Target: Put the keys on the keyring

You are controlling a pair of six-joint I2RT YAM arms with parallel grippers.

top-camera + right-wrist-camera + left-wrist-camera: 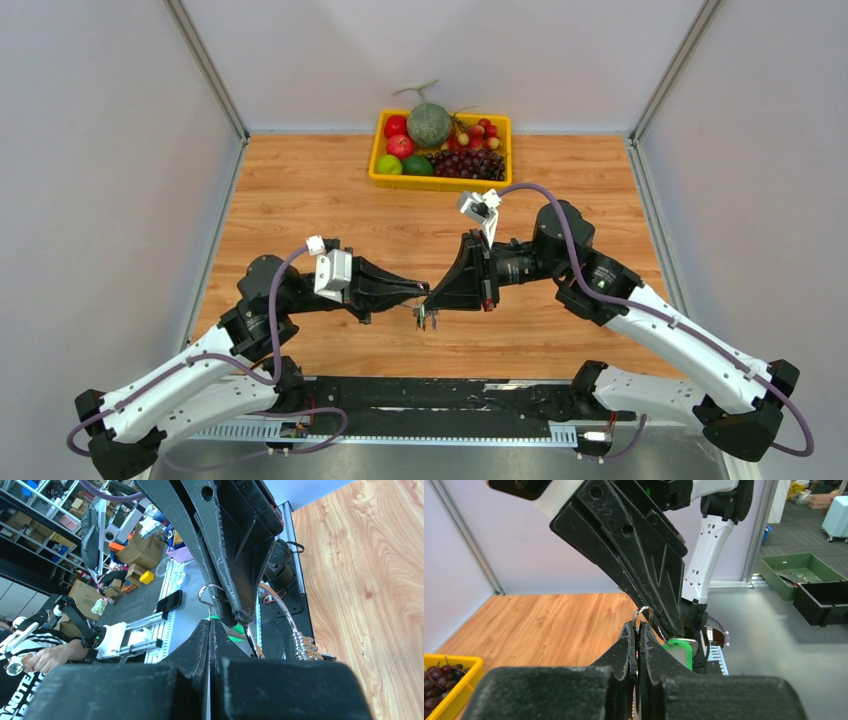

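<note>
My two grippers meet tip to tip above the middle of the table. The left gripper [418, 292] [639, 626] is shut on the keyring [643, 612], whose thin wire loop sticks out above its tips. The right gripper [438, 298] [209, 622] is shut too, with the keyring wire [204, 592] rising from its tips toward the left gripper's tip. The key with the green head [682, 651] hangs just behind the tips, and a sliver of green [235, 630] also shows in the right wrist view. Small keys [425, 320] dangle below the tips. The blue-headed key is hidden.
A yellow tray [378, 170] of fruit stands at the back centre of the wooden table [300, 200]. The black rail [440, 400] holding the arm bases runs along the near edge. Grey walls close the left, right and back.
</note>
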